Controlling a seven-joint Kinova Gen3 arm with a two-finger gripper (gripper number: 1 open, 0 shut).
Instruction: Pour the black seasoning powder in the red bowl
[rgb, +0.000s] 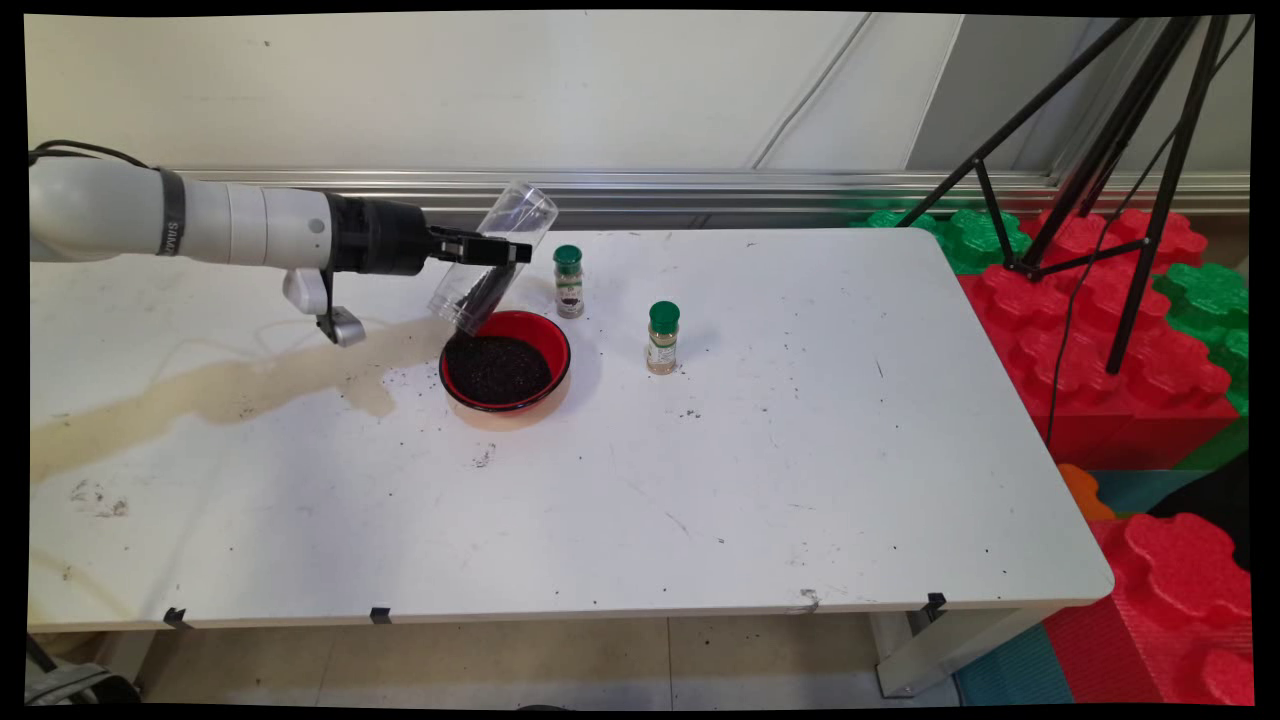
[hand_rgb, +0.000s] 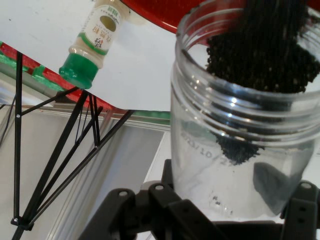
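Clear plastic fills most of what I see: my fingers (rgb: 497, 250) are closed around a transparent jar (rgb: 492, 259), gripping it across its body. I hold it tilted steeply, mouth down and toward the red bowl (rgb: 505, 361), with its base raised toward the wall. Black granules (hand_rgb: 260, 50) crowd the jar's threaded neck in the hand view, and a few cling lower on the inside wall. The jar's mouth hangs just above the bowl's far left rim. The bowl stands on the white worktop (rgb: 700, 480) and already holds a dark heap of the same granules.

Just beyond the bowl, near the jar, stands a small spice bottle with a green cap and dark contents (rgb: 568, 281). A second green-capped bottle with pale contents (rgb: 662, 337) stands to the bowl's right, apart from it. My arm's brownish shadow (rgb: 230, 390) spreads over the worktop left of the bowl, and dark specks lie scattered around it. Red and green foam blocks (rgb: 1110, 320) and a black tripod (rgb: 1120, 150) sit past the worktop's right end
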